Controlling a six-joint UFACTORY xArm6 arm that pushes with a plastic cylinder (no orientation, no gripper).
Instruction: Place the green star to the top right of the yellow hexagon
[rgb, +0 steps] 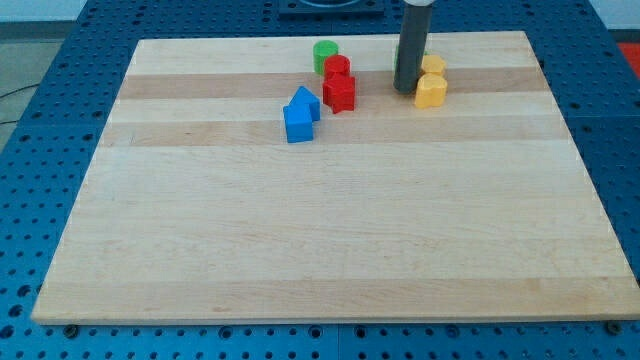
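A green block (324, 52) sits near the board's top edge, left of centre; its shape is not clear and it looks rounded. Two yellow blocks lie at the upper right: a hexagon further up, and a heart-like one (431, 92) just below it. My tip (404, 90) rests on the board right beside the lower yellow block's left side, close to touching it. The green block is well to the left of my tip, with the red blocks between them.
Two red blocks (337, 68) (339, 93) lie just below and right of the green block. Two blue blocks (305, 101) (297, 124) lie lower left of them. The wooden board (320, 240) sits on a blue perforated table.
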